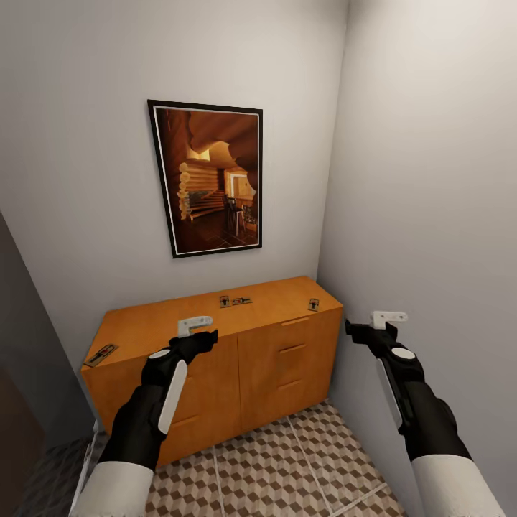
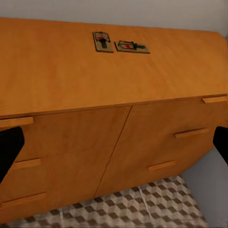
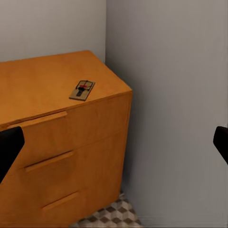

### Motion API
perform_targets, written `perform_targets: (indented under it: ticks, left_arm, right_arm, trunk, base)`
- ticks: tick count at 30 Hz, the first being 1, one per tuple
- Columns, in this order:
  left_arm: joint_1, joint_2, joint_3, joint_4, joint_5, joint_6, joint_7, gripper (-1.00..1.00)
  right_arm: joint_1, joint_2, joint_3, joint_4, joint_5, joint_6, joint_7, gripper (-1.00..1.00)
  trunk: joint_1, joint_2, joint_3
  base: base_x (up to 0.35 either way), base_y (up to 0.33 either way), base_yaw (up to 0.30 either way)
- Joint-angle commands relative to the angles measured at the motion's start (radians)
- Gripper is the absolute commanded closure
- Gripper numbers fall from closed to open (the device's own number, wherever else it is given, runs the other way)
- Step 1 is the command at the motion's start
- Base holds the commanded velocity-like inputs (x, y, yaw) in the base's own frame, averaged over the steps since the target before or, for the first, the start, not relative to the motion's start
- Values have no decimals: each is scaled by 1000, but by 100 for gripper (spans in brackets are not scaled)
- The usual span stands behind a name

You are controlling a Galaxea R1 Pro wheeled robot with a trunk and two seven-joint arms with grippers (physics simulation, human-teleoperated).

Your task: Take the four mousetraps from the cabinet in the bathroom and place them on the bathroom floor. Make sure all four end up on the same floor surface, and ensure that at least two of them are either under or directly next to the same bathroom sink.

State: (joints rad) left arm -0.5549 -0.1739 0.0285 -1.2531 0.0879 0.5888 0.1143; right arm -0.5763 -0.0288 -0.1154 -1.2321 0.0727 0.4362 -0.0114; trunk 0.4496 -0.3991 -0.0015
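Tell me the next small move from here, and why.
Probably ease the left gripper forward and down toward the pair of mousetraps near the back of the cabinet top. Both grippers look open and hold nothing, all four traps lie on the cabinet, and that pair sits straight ahead in the left wrist view. The right gripper is off the cabinet's side, beside the wall.

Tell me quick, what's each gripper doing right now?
Left gripper: open, holding nothing, in front of the cabinet.
Right gripper: open, holding nothing, beside the cabinet's right end.

Both arms forward — left gripper (image 1: 195,327), right gripper (image 1: 388,317) empty
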Motion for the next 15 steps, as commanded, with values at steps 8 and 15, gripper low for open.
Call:
perform_targets:
  ticks: [8, 15]
  left_arm:
    - [-15, -1, 2, 3, 13, 72, 0, -100]
    - [-17, -1, 8, 1, 17, 77, -3, -100]
  right_arm:
    - [-4, 1, 30, 20, 9, 65, 1, -100]
    - [-5, 1, 41, 26, 8, 73, 2, -100]
  trunk:
    - [0, -1, -1]
    - [0, -1, -1]
  base:
    - [0, 0, 0]
    - [0, 0, 0]
